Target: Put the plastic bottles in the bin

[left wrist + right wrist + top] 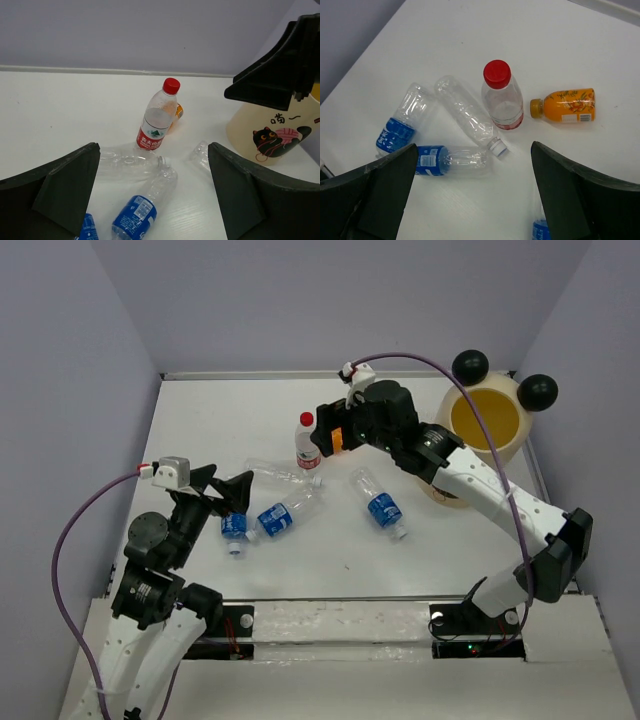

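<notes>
The right gripper (474,150), fingers (375,195) spread, would best take the upright red-capped clear plastic bottle (503,100), probably light and slippery, around its body.

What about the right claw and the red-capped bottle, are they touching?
Apart. In the right wrist view, white table shows between the red-capped bottle and each finger of the open right claw.

Overhead looks down; wrist views (closer) share red-capped bottle (502,97).
</notes>
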Controlling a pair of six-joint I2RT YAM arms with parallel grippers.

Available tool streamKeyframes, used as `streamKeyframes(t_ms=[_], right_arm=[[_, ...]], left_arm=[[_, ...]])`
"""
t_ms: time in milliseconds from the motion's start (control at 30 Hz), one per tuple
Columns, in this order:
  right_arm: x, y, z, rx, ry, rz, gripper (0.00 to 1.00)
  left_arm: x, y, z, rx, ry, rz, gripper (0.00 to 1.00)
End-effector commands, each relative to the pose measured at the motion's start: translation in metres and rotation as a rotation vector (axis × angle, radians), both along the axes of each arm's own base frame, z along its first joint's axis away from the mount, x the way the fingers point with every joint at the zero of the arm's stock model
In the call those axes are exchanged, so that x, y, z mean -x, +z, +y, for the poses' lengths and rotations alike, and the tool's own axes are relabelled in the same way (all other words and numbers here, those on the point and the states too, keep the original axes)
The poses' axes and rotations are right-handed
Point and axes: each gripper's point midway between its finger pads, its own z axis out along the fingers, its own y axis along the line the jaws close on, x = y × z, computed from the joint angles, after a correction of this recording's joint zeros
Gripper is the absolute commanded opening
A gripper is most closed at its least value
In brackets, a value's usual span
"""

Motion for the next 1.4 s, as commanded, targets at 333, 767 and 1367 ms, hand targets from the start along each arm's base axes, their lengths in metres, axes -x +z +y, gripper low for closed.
streamKeyframes(t_ms=[333, 767, 1367], right_arm=[[-0.053, 0.005, 0.035, 0.018, -0.086, -0.099, 1.0], [-0.103, -0.043, 0.063, 0.129, -0.143, -0.102, 0.97], [-0.097, 0.037, 0.061, -0.017, -0.168, -0.223, 0.0]], left_arm=[[0.006, 0.026, 0.005, 0.019, 0.009, -0.071, 0.99], [0.001, 0.022, 0.0, 0.009, -0.004, -0.058, 0.99], [0.001, 0.023, -0.002, 0.008, -0.013, -0.062, 0.99]])
